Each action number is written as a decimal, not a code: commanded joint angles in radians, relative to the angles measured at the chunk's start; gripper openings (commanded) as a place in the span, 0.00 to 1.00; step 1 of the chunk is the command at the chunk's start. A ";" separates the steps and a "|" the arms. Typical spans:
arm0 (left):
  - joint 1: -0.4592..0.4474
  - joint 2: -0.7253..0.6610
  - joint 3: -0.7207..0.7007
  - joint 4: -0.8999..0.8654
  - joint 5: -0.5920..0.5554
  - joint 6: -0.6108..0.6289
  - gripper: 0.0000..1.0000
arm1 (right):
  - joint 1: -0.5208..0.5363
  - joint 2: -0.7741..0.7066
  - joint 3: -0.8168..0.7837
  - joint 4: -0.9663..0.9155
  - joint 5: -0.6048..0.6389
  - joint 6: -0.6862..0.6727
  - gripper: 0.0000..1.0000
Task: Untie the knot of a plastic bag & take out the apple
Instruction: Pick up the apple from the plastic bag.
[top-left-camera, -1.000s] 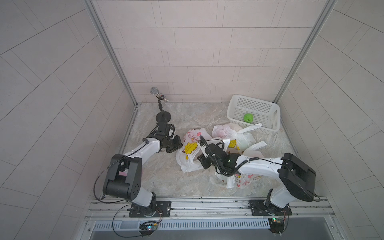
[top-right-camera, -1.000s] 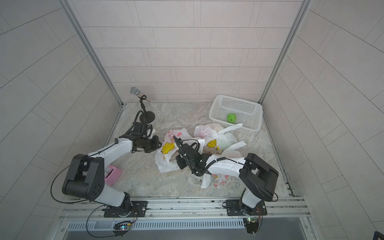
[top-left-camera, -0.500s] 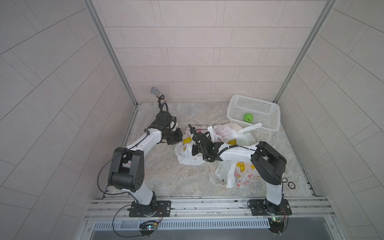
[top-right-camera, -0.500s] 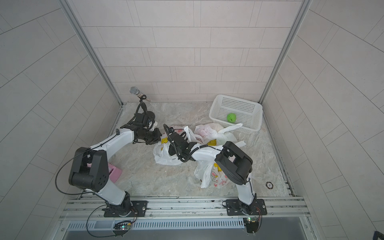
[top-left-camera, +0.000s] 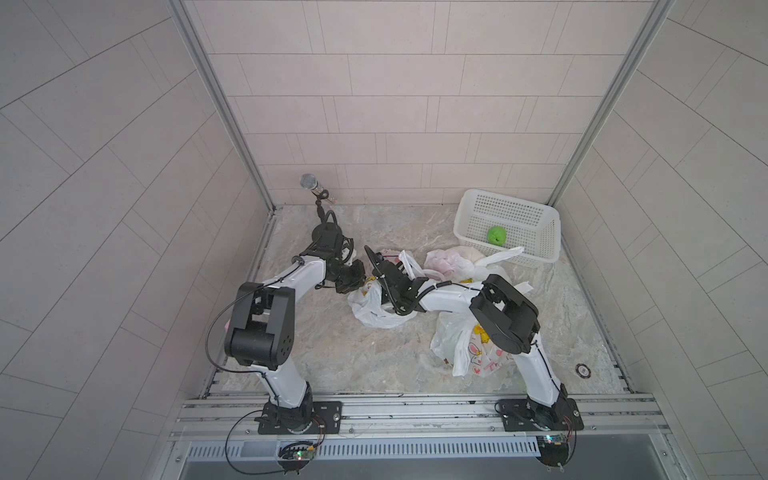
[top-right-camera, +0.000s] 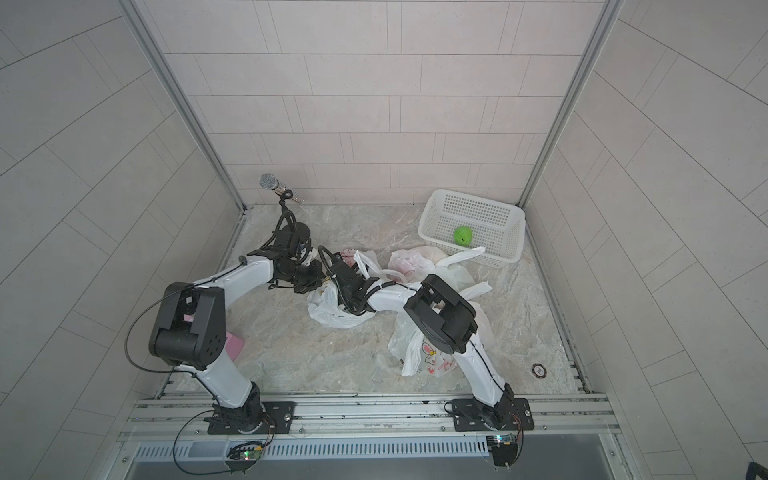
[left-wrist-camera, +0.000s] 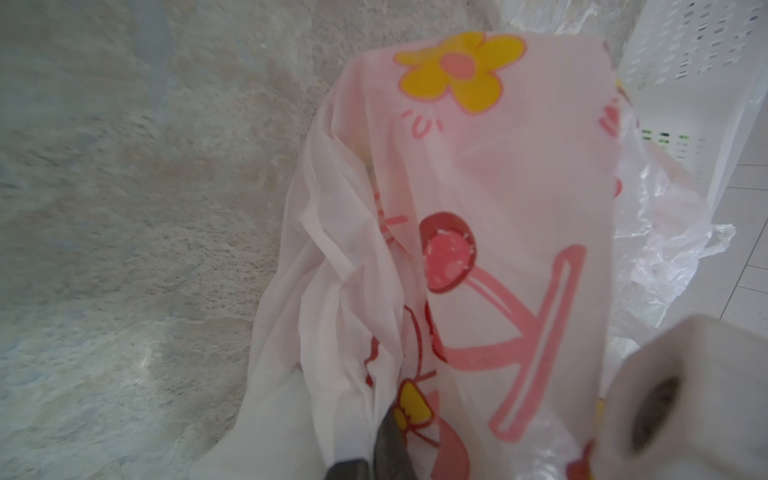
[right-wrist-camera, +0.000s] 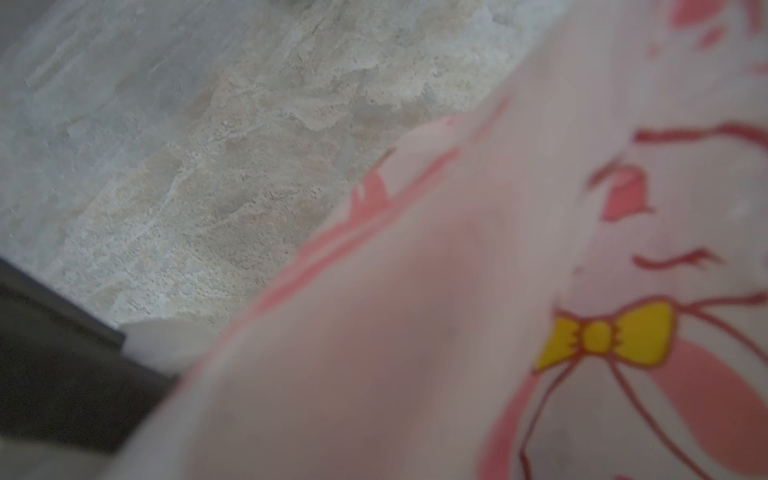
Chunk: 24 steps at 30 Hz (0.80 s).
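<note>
A white plastic bag (top-left-camera: 374, 309) with pink cartoon print and yellow flowers lies left of centre on the marble floor, between my two grippers. My left gripper (top-left-camera: 351, 280) is shut on a fold of it; in the left wrist view the plastic bag (left-wrist-camera: 478, 208) bunches into the dark fingers (left-wrist-camera: 388, 446). My right gripper (top-left-camera: 380, 282) presses into the bag from the other side. In the right wrist view the bag (right-wrist-camera: 457, 311) drapes over the jaws and hides them. No knot shows. A green apple (top-left-camera: 496, 235) lies in the white basket (top-left-camera: 548, 232).
A microphone on a stand (top-left-camera: 309, 183) rises at the back left, just behind my left arm. Two more bags lie nearby: one (top-left-camera: 451, 259) in front of the basket, one (top-left-camera: 469, 349) under my right arm. A pink block (top-right-camera: 233, 345) and a small disc (top-left-camera: 582, 369) lie on the floor.
My right gripper has moved toward the back left. My right arm has folded in, its elbow now over the front bag.
</note>
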<state>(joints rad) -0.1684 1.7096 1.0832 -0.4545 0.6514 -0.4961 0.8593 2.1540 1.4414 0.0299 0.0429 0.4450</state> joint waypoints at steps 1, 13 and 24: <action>-0.002 -0.008 -0.005 -0.064 0.023 0.025 0.06 | -0.013 -0.050 -0.014 -0.004 0.007 0.016 0.59; 0.038 -0.085 -0.044 -0.051 -0.062 0.002 0.00 | 0.007 -0.432 -0.387 0.028 -0.018 -0.006 0.40; 0.038 -0.102 -0.116 0.003 -0.066 -0.021 0.00 | 0.013 -0.500 -0.486 -0.001 -0.055 0.044 0.30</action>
<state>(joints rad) -0.1310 1.6321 0.9855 -0.4744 0.6014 -0.5156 0.8658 1.7058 0.9810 0.0395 -0.0086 0.4656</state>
